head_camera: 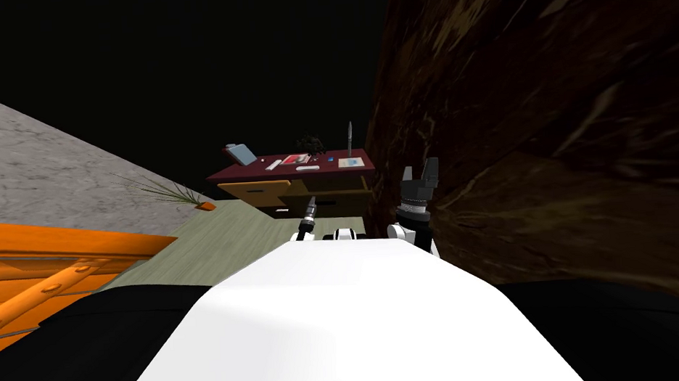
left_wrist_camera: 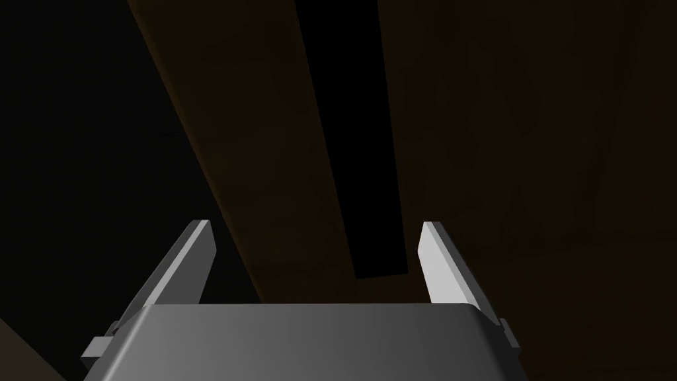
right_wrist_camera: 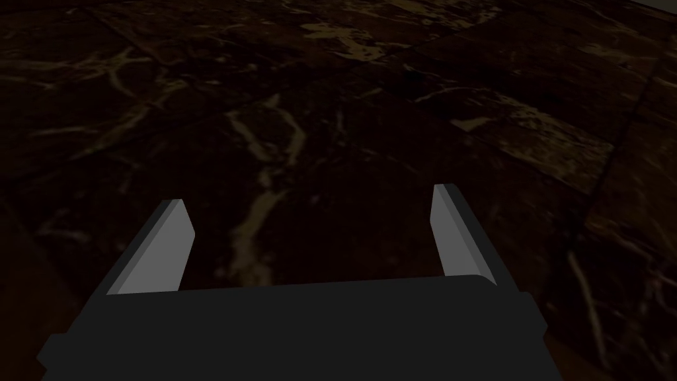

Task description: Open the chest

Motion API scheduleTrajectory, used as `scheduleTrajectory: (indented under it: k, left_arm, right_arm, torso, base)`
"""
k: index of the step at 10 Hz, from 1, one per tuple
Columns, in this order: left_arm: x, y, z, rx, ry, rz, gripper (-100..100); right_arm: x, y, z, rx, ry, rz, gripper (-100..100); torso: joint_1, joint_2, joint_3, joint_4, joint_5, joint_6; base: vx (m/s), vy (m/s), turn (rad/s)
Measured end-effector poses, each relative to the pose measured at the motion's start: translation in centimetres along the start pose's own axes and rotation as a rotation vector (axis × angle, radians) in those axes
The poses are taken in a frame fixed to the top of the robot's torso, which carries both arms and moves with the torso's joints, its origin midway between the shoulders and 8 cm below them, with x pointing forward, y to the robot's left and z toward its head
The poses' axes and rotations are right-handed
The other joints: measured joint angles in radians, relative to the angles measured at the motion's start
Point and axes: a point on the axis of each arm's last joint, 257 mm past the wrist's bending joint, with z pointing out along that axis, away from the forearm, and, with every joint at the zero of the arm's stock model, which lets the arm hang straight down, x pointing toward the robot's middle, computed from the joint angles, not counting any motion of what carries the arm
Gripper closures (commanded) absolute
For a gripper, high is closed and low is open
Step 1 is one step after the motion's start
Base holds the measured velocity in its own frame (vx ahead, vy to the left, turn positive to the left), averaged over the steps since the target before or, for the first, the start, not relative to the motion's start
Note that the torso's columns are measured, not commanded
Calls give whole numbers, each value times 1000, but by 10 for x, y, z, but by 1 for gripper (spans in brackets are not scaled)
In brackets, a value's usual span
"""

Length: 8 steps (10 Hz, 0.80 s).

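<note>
Close ahead stands a low piece of furniture with a maroon top (head_camera: pixel 293 169) and tan drawer fronts (head_camera: pixel 258 189); the left front juts out at a slant. My right gripper (head_camera: pixel 420 172) is raised above my chest's tip, open, close to a dark brown marbled wall (head_camera: pixel 545 116). That veined surface (right_wrist_camera: pixel 278 132) lies beyond the open right gripper (right_wrist_camera: pixel 311 231), which holds nothing. My left gripper (head_camera: pixel 309 214) points forward and low toward the furniture. In its wrist view the left gripper (left_wrist_camera: pixel 314 261) is open and empty before dim brown boards (left_wrist_camera: pixel 251 165) split by a black slot (left_wrist_camera: pixel 357 145).
An orange wooden frame (head_camera: pixel 44 273) is at my near left, against a grey stone wall (head_camera: pixel 25 172). A spiky plant (head_camera: pixel 175 193) stands on the pale green floor (head_camera: pixel 246 233). Papers and small items lie on the maroon top. A black area lies beyond.
</note>
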Motion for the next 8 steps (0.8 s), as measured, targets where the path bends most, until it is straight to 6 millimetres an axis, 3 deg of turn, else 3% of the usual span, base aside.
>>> scheduleTrajectory:
  k: [4, 5, 8]
  left_arm:
    - [-6, -14, 6, -19, -4, -1, -100]
    - [-6, -12, 6, -25, -4, -2, 0]
    - [-5, -9, 4, -33, -3, -2, 0]
  right_arm:
    - [0, 0, 0, 0, 0, 0, 0]
    - [0, 0, 0, 0, 0, 0, 0]
    - [0, 0, 0, 0, 0, 0, 0]
  torso:
    - [-2, 3, 1, 5, -3, 0]
    - [-2, 2, 1, 3, -2, 0]
    - [-1, -1, -1, 1, -1, 0]
  base:
    - [-22, 0, -11]
    - [0, 0, 0]
    - [0, 0, 0]
